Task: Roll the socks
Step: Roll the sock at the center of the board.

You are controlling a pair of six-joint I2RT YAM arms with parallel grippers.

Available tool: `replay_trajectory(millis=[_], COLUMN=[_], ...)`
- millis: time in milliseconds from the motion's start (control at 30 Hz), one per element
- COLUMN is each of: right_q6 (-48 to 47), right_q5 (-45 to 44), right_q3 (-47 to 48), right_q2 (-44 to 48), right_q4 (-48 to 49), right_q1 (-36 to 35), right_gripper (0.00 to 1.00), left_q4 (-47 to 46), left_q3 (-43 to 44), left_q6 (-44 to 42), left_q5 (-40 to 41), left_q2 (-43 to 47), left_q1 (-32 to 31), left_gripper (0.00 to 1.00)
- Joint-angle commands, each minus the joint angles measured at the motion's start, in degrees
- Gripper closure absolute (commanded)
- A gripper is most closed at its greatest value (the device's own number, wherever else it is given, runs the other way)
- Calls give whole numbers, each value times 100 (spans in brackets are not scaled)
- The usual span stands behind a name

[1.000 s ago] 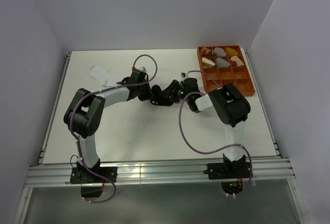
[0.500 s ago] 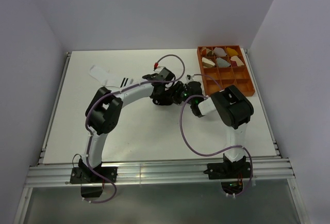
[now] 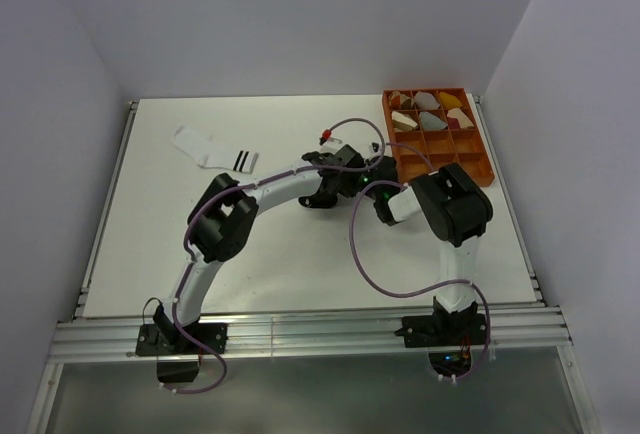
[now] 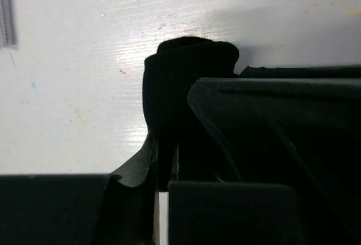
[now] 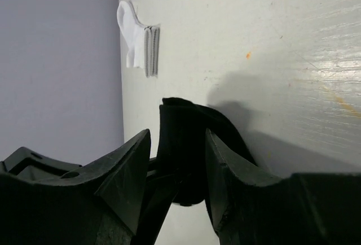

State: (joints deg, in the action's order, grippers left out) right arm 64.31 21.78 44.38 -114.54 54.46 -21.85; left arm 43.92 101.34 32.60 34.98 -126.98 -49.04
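The black sock (image 4: pixel 186 81) is bunched into a thick fold at the table's middle (image 3: pixel 318 197). My left gripper (image 4: pixel 163 160) is shut on its near edge, and from above it (image 3: pixel 335 176) sits right against my right gripper (image 3: pixel 362 179). My right gripper (image 5: pixel 177 160) is open and straddles the black sock (image 5: pixel 183 138). Its right finger lies against the fabric, while a sliver of table shows at its left finger. The white sock (image 3: pixel 212 149) with black cuff stripes lies flat at the far left, also visible from the right wrist (image 5: pixel 138 42).
An orange compartment tray (image 3: pixel 388 134) stands at the back right, close behind my right gripper, with several rolled bundles in its far cells. Grey walls enclose the table on three sides. A metal rail runs along the near edge.
My left arm has swung right with its gripper still at the black sock, uncovering the white one. The right gripper and the black sock have hardly moved.
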Motion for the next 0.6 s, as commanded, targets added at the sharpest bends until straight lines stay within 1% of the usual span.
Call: replay_trajectory(millis=[0,333,467,533,567], right_q6=[90,222,170,152,134], right_q5=[28,133,98,116,116], right_q3=[237,510,537,510,493], right_q2=[-147,-446,-490,-499,-499], right_q4=[259,250,66,13,21], right_q1=[40,22,-4,-4,5], right_gripper=[49,49,56,64,72], left_q4=[345,170,29,-24,-67], left_q3=[53,17,-96,-132,-158], left_q6=[-61,-201,-236,-263,-272], left_q5=[-123,-246,-316,-334,-343], left_q2=[-187,-231,-170,-143,-117], left_q1=[-62,-176,-194,-194,-194], left_gripper=[100,100,100,100,100])
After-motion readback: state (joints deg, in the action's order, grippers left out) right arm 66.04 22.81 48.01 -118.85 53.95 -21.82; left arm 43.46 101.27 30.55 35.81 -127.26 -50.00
